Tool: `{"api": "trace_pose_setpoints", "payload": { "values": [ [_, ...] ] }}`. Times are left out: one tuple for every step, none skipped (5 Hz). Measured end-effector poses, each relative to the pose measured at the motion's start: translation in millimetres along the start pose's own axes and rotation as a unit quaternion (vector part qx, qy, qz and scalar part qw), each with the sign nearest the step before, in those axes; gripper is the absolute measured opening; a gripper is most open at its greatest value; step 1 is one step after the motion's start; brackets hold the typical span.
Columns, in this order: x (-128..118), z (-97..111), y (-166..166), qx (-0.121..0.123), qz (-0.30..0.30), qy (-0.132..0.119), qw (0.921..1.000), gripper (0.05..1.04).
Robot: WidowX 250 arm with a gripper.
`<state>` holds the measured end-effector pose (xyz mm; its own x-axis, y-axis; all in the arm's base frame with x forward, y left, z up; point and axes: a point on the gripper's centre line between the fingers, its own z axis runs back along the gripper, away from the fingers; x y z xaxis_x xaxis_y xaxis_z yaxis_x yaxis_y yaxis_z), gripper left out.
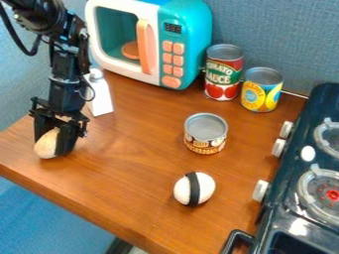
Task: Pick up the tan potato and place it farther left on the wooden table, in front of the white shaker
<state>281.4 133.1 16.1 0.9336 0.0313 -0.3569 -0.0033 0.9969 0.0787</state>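
Observation:
At the left end of the wooden table, my gripper (54, 139) points down, shut on a tan, rounded object (45, 146). One dark finger stands in front of the object's right side, and the other is at its upper left. The object's lower end is at or very near the tabletop. Just behind and to the right of the gripper, a white bottle (99, 94) stands upright.
A teal toy microwave (185, 44) stands at the back. Right of it are a tomato sauce can (224, 74) and a yellow can (261, 92). Nearer are a short can (205, 134) and a white egg-shaped object (205, 188) with a black band. A stove (281, 213) borders the right side.

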Motion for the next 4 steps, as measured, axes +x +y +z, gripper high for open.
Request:
{"api": "trace_pose_setpoints", "payload": {
  "values": [
    [-9.6,1.8,1.6,-0.047,0.007,-0.035,0.9982,0.979],
    [-24.3,30.8,-4.6,-0.063,0.001,-0.101,0.9929,1.006],
    [-31.2,45.9,-11.6,-0.071,0.003,-0.128,0.9892,1.001],
    [-27.4,54.2,-36.4,-0.071,-0.023,-0.124,0.9894,1.001]
  ]
}}
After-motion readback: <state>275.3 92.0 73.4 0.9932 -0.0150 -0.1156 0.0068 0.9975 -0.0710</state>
